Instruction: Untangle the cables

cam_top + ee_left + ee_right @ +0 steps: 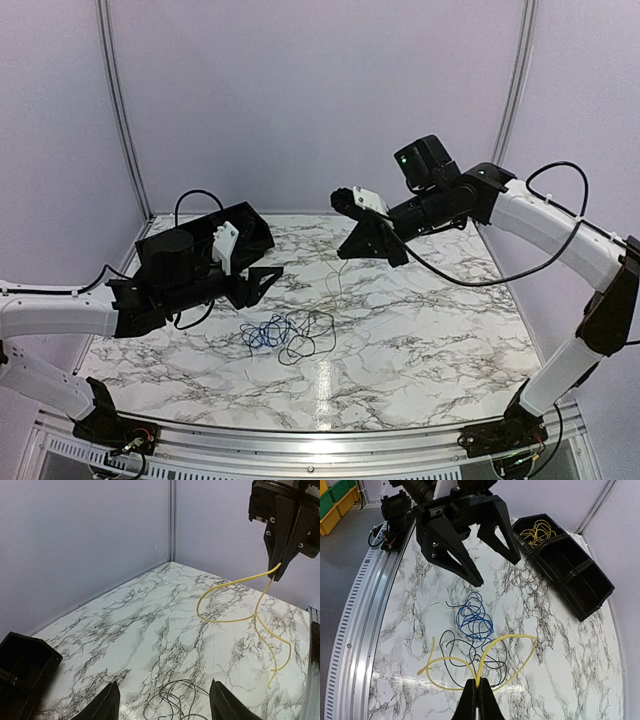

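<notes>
While the right gripper (pixel 478 692), fingers pinched shut on a yellow cable (pixel 515 637), held that strand dangling above the marble table (pixel 580 655), a blue cable (pixel 475 616) and a black cable (pixel 451 631) lay snarled together beneath it. The left gripper (pixel 496 571) hung over them, jaws spread and empty. More yellow wire (pixel 538 531) sat in a black bin (pixel 570 575); the job looked partly done, the blue-black knot left to part

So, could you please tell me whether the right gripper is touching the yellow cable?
Touching. The right wrist view shows the right gripper shut on the yellow cable, which fans out from its fingertips.
</notes>
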Motion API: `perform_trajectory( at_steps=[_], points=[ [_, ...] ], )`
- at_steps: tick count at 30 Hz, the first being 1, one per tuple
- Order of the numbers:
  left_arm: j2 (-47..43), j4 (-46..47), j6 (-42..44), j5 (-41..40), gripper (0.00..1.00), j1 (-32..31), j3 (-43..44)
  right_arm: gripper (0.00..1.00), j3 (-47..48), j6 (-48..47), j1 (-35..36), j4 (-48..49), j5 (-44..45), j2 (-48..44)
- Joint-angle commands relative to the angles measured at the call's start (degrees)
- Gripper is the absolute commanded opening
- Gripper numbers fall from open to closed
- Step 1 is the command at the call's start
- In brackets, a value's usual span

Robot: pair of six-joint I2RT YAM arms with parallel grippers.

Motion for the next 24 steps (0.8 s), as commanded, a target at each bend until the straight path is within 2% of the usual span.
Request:
perform_trajectory(
  at_steps=[1,9,15,20,24],
  points=[
    [-0.6,-4.7,9.2,9.1,0.63,0.2,4.0,0.00,0.9,-2.2,2.7,-1.6,-0.8,0.1],
    [2.1,-6.0,14.0,16.2,0.58,-0.3,9.6,0.00,1.7,-2.5,7.0,-2.9,-0.4,1.5],
    [4.9,-13.4,18.1,22.2,0.50,-0.6,15.4,0.00,3.2,-1.8,7.2,-2.9,-0.7,2.4],
    [4.3,-22.1,22.1,20.2,0.47,-0.6,18.6,0.00,2.9,-1.8,7.2,-2.8,0.3,2.5],
    [0.7,-23.7,23.1,16.2,0.48,-0.5,17.4,0.00,2.5,-1.9,7.2,-2.7,1.0,2.6]
  ],
)
